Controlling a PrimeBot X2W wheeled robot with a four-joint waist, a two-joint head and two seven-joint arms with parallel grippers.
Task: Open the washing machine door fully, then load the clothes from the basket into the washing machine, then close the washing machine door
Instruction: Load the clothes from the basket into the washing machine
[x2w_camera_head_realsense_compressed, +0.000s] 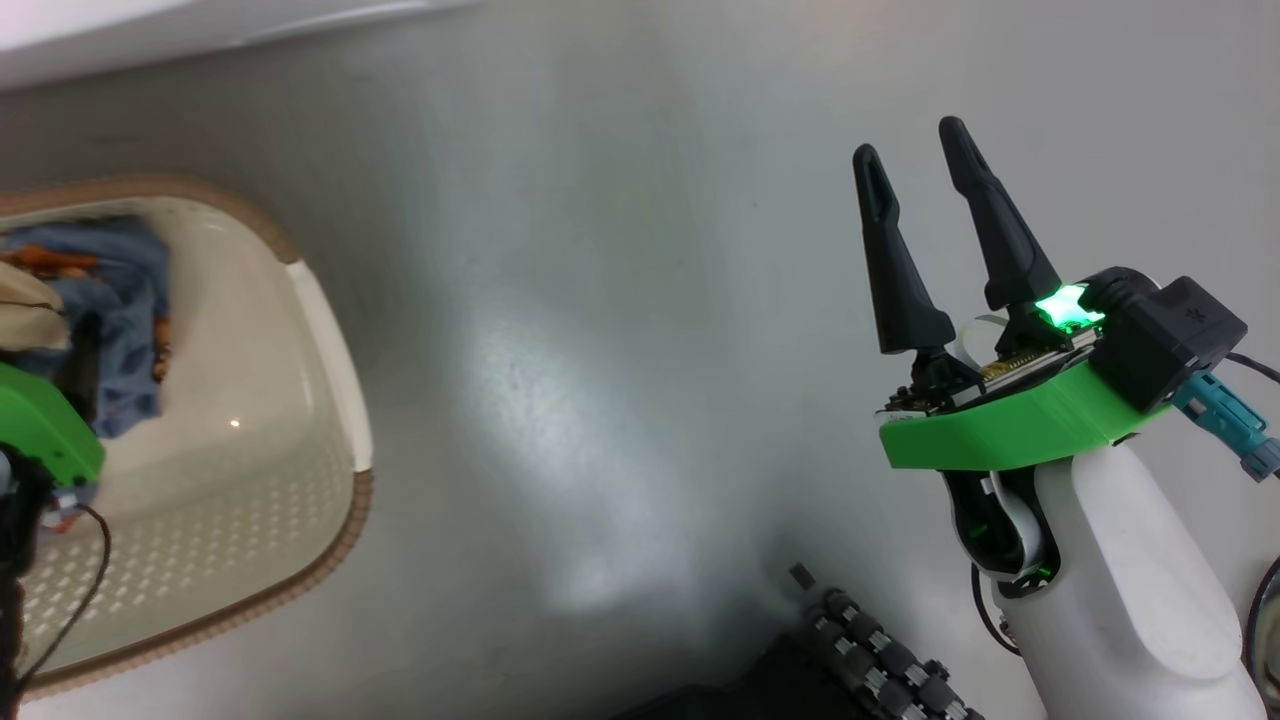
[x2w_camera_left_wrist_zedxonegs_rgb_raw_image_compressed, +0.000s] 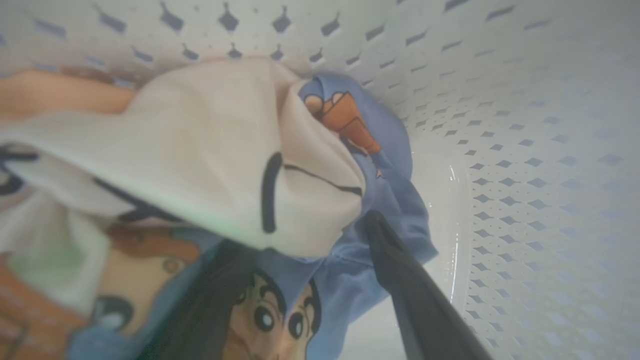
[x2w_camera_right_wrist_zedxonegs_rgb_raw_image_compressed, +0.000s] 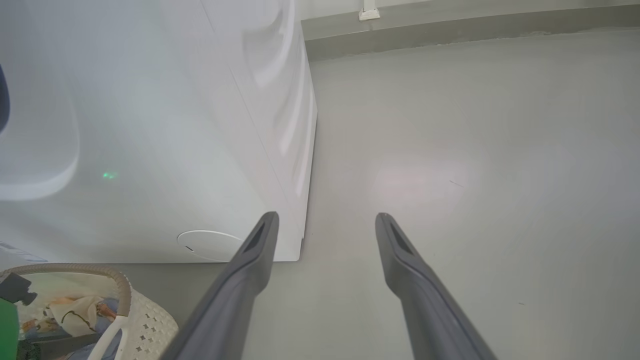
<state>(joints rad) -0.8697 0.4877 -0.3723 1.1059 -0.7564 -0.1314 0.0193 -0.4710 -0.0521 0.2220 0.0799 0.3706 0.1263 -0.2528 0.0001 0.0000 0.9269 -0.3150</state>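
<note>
The left gripper (x2w_camera_left_wrist_zedxonegs_rgb_raw_image_compressed: 302, 230) is spread wide, its fingers (x2w_camera_left_wrist_zedxonegs_rgb_raw_image_compressed: 420, 300) sunk into the clothes (x2w_camera_left_wrist_zedxonegs_rgb_raw_image_compressed: 200, 160) heaped against one wall of the basket (x2w_camera_left_wrist_zedxonegs_rgb_raw_image_compressed: 525, 125). The right gripper (x2w_camera_head_realsense_compressed: 910, 140) hangs spread and empty over the floor (x2w_camera_head_realsense_compressed: 600, 350), beside the washing machine (x2w_camera_right_wrist_zedxonegs_rgb_raw_image_compressed: 150, 125), near its front corner.

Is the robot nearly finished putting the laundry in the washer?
Not nearly. Done: I can't tell whether the door is open. In hand: the left gripper is down in the basket, fingers open around the clothes, not yet gripping. The right gripper hangs open over the floor by the washing machine. Left: load the clothes, shut the door.
</note>
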